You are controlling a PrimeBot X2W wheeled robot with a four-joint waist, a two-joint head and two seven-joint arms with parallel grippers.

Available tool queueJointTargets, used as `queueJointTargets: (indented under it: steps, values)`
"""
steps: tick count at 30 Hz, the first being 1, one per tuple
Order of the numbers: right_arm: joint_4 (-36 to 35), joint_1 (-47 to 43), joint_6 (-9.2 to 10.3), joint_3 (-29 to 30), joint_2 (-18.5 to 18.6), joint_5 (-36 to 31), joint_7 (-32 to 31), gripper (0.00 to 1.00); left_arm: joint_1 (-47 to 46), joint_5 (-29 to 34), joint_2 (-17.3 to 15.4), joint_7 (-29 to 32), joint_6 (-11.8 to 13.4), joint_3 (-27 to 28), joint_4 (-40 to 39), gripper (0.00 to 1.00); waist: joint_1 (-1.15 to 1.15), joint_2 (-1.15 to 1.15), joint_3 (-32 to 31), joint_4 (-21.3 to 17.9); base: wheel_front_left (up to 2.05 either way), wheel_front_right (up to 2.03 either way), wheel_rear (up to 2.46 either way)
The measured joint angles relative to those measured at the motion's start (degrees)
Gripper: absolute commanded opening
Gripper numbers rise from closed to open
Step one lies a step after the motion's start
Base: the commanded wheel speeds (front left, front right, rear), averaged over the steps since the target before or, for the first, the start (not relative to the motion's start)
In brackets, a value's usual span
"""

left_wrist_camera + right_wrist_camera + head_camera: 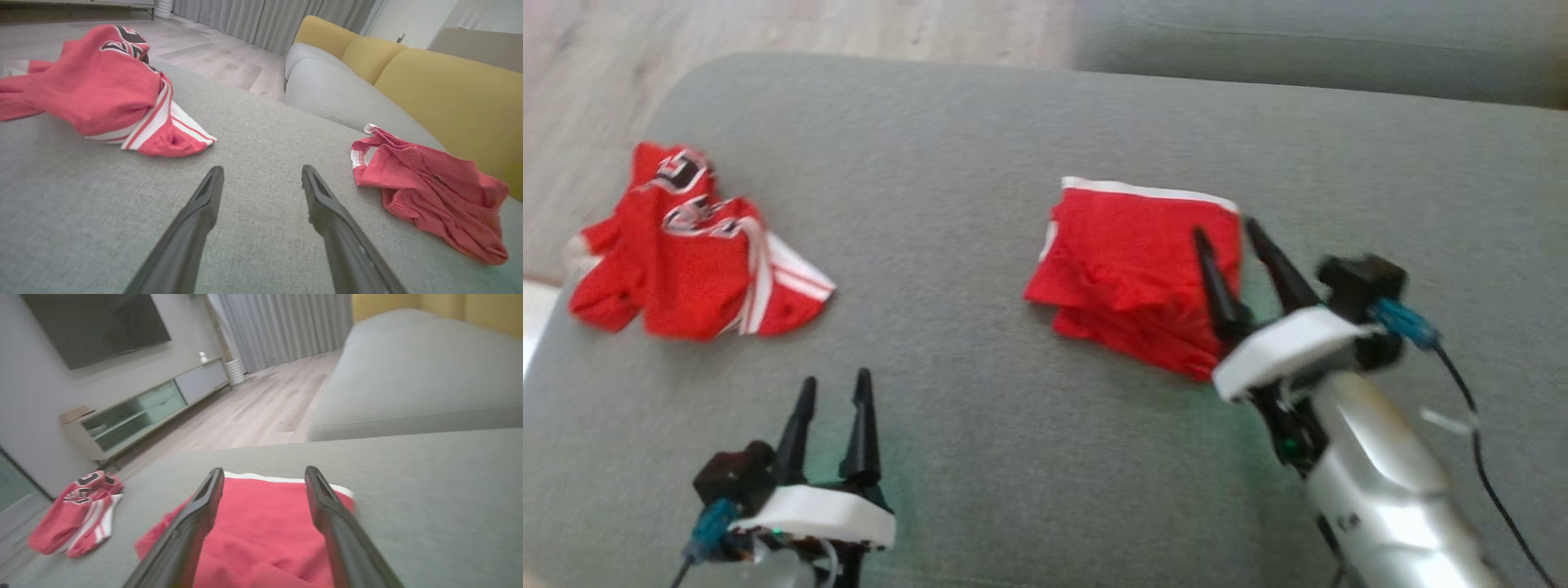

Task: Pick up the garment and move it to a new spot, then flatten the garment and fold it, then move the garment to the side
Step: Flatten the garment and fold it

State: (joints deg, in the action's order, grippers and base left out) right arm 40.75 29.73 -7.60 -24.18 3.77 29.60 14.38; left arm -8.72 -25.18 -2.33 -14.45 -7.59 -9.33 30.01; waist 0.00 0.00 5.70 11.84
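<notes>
Head view: the folded red garment [1127,261] lies on the grey cushion [980,392], right of centre, with its white waistband [1143,190] along the far edge. The right claw [1225,229] is at the garment's right-hand edge with its fingers spread apart and nothing between them. One finger lies across the red cloth and the other is at its border. Whether the tips touch the fabric cannot be determined. The left claw [835,378] is likewise spread and empty, over bare cushion well apart from the garment. A second, crumpled red garment [686,253] lies near the cushion's left end.

The fold appears complete, so the step in hand is judged to be the transfer to the side. The left wrist view shows the layers loose and rumpled, so they are likely to slide apart if only the top ply is taken.

Recommended procedure:
1. Lower the right claw until its fingers straddle the whole stack at one edge.
2. Clamp all layers together.
3. Lift only just clear and carry without swinging.
4. Set the garment down clear of the crumpled garment.
</notes>
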Motion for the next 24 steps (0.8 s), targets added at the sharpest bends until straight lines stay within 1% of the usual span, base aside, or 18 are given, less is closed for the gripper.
queueJointTargets:
  steps: [5,9,15,19,24]
  values:
    - [-1.75,-6.2,0.0,10.53,-0.01,-7.54,0.0,1.0,0.98,6.17,-0.03,0.0,0.02,4.17,-2.27,1.0,0.0,0.0,-0.91,-3.67,0.0,0.0,0.0]
    - [-3.44,-10.04,0.0,15.23,-0.04,-11.0,0.0,1.0,2.66,10.66,0.01,0.0,0.62,5.66,-3.98,1.0,0.0,0.0,-2.11,-5.85,0.0,0.0,0.0]
    - [-4.54,-16.2,0.0,17.94,-0.25,-12.54,0.0,1.0,8.0,14.68,-0.04,0.0,2.6,5.93,-6.36,1.0,-0.01,0.0,-4.75,-7.96,0.0,0.0,0.0]
    - [-4.53,-19.54,0.0,18.68,-0.44,-11.81,0.0,1.0,10.91,14.47,-0.07,0.0,4.1,5.91,-7.01,1.0,-0.01,0.0,-6.12,-8.91,0.0,0.0,0.0]
    - [-4.45,-20.92,0.0,18.31,-0.71,-11.4,0.0,1.0,11.66,14.46,-0.09,0.0,4.53,5.67,-7.72,1.0,-0.01,0.0,-6.78,-9.44,0.0,0.0,0.0]
